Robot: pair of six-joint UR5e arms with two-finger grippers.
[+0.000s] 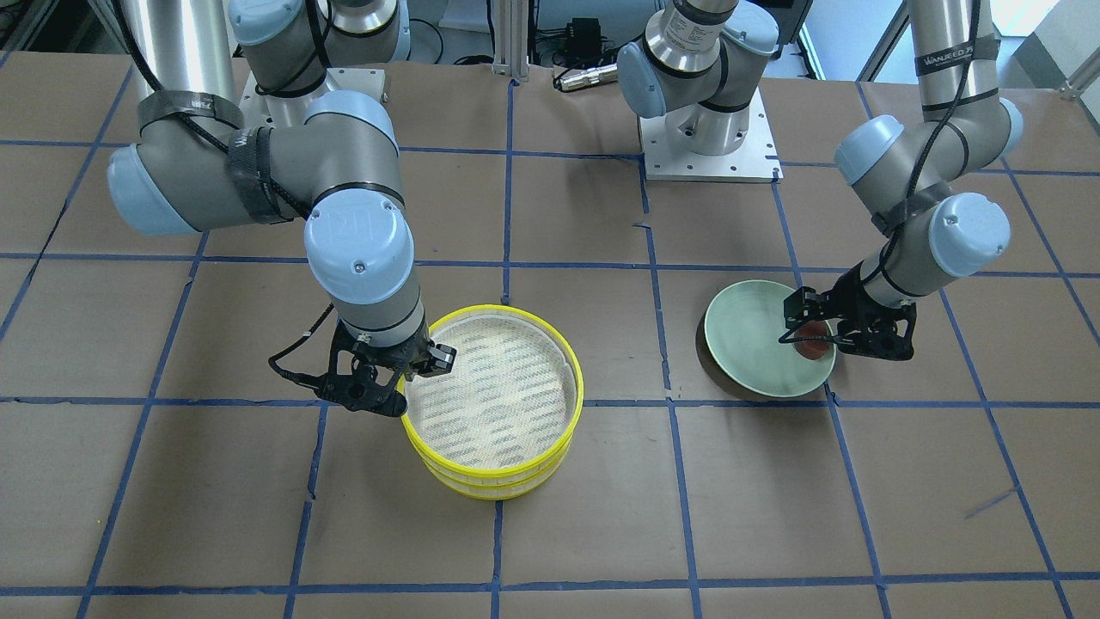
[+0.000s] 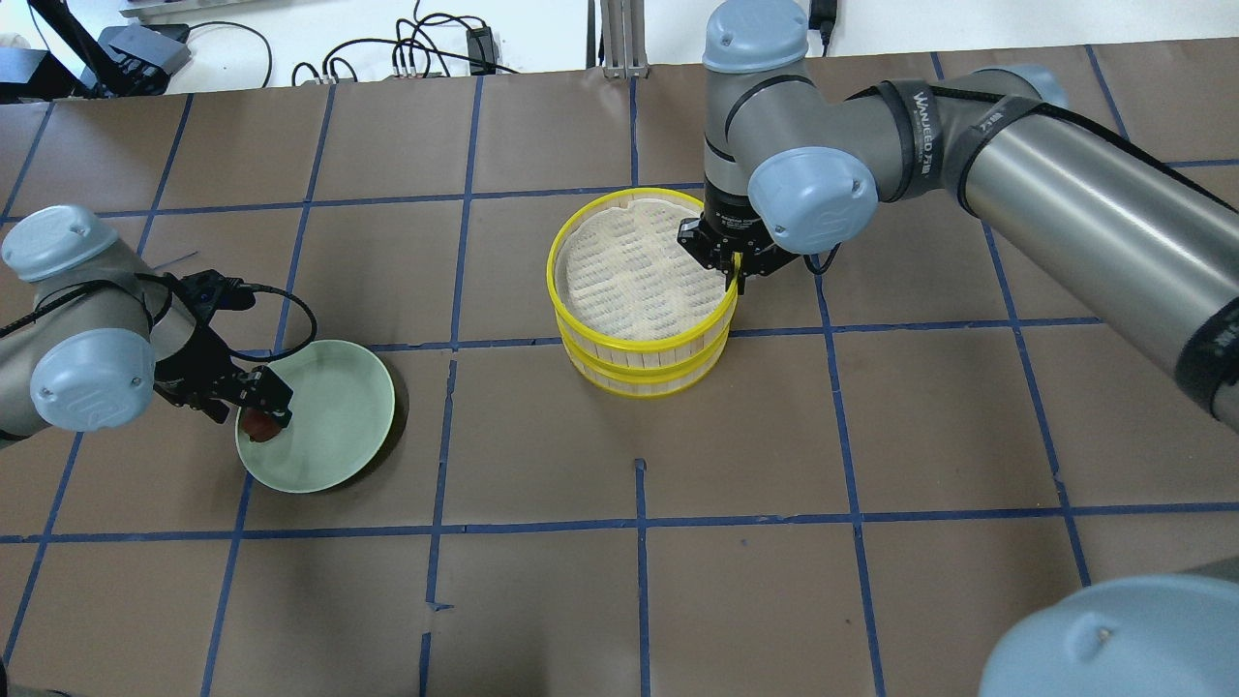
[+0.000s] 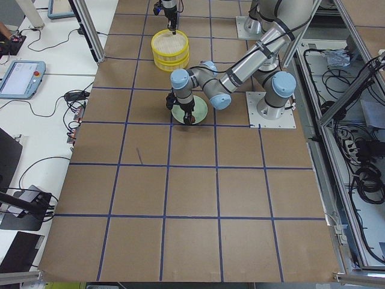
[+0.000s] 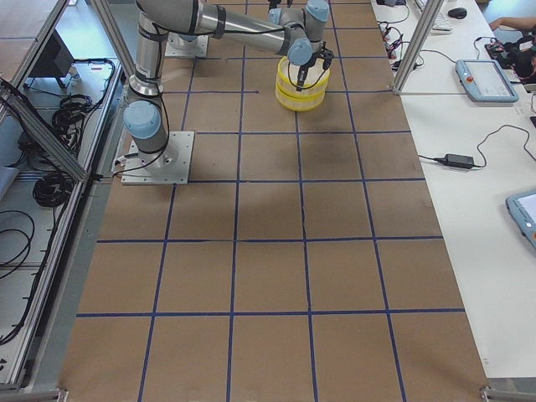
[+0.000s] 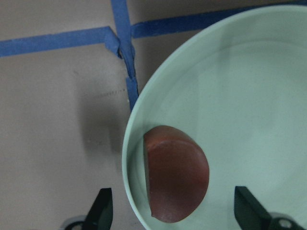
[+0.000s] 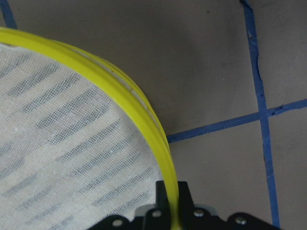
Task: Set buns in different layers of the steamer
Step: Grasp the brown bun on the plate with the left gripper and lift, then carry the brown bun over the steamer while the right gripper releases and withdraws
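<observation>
The steamer (image 2: 564,235) is two stacked yellow-rimmed trays; the top tray's mesh (image 1: 494,378) is bare. My right gripper (image 2: 733,281) is shut on the top tray's rim (image 6: 144,112), which runs between its fingers in the right wrist view. The reddish-brown bun (image 5: 175,179) lies at the edge of the pale green plate (image 2: 334,416). My left gripper (image 2: 263,411) is open and low over the plate, one finger (image 5: 101,211) on each side of the bun without touching it. The white bun is hidden or out of view.
The table is brown paper with a blue tape grid. The plate (image 1: 743,340) and the steamer (image 1: 563,357) stand about one grid square apart. The arm bases (image 1: 709,129) are at the robot side. Monitors and cables lie on side benches off the table.
</observation>
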